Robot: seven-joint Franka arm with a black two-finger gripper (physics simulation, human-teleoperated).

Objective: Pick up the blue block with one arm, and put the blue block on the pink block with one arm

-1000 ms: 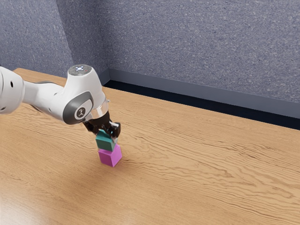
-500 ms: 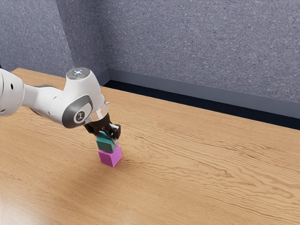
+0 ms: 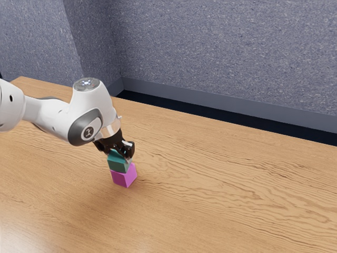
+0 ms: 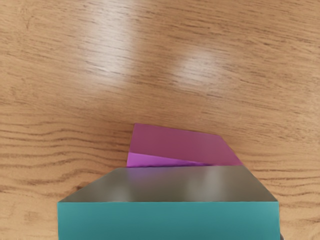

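Exterior view showed the claw (image 3: 120,154) clamped on the blue block (image 3: 118,164), which rested atop the pink block (image 3: 125,176) on the tabletop (image 3: 221,179). Wrist view had the blue block (image 4: 167,210) partly covering the pink block (image 4: 180,145).

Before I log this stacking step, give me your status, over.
Gripper shut on blue block. Blue block looks seated atop pink block, not yet released. Nothing else on the table near the stack.
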